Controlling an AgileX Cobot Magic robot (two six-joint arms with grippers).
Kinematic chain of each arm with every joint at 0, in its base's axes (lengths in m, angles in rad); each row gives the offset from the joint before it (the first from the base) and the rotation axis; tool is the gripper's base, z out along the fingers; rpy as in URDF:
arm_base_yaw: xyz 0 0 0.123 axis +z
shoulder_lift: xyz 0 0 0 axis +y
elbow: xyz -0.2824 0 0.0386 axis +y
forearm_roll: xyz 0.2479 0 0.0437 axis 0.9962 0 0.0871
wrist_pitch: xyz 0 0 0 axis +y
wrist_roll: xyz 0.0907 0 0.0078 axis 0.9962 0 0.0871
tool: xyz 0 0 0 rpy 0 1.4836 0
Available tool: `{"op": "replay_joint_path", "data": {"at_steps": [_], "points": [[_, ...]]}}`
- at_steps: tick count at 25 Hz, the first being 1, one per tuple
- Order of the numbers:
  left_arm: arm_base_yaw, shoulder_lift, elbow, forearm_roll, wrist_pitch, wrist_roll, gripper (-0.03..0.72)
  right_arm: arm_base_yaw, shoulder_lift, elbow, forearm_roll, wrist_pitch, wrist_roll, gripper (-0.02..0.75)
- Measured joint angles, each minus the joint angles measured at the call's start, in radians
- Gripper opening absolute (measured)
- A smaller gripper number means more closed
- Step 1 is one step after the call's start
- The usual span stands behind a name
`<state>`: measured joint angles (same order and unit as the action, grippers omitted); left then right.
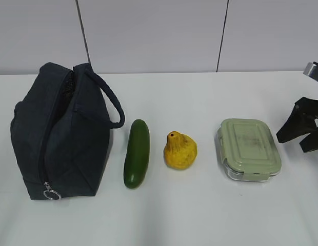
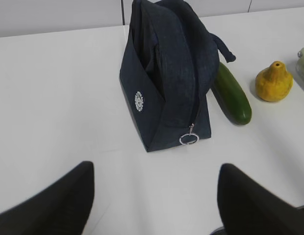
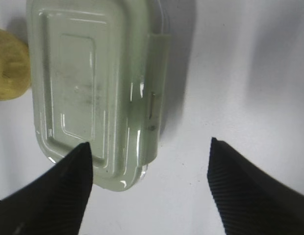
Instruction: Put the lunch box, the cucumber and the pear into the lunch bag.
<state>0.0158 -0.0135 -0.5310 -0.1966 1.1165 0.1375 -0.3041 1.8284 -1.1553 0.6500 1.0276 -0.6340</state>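
1. The right gripper (image 3: pixel 147 191) is nearest the lunch box (image 1: pixel 249 148), fingers spread wide; the box lies just left of them, long axis running away from the camera.
2. The left gripper (image 2: pixel 154 196), also spread, faces the lunch bag (image 1: pixel 59 133), which looks unzipped, though I can't be sure.
3. One box, one cucumber (image 1: pixel 137 152), one pear (image 1: pixel 180 150), one bag, in a row.

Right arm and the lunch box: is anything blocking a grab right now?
Probably not. The right end effector is open, hovering at the lunch box, one finger over its lid edge. The pear sits apart on the far side, and the table around is bare.
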Motion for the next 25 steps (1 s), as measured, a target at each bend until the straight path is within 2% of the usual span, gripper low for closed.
{"op": "replay_joint_path", "data": {"at_steps": [4,6,16,25], "points": [[0.0,0.0,0.0,0.0,0.0,0.0,0.466,-0.037,0.0,0.041,0.152,-0.002,-0.124,0.57],[0.0,0.0,0.0,0.0,0.0,0.0,0.466,-0.053,0.0,0.051,0.183,-0.002,-0.159,0.57],[0.0,0.0,0.0,0.0,0.0,0.0,0.466,-0.061,0.092,0.052,0.253,0.0,-0.19,0.57],[0.0,0.0,0.0,0.0,0.0,0.0,0.466,-0.061,0.1,0.052,0.26,-0.006,-0.196,0.57]]}}
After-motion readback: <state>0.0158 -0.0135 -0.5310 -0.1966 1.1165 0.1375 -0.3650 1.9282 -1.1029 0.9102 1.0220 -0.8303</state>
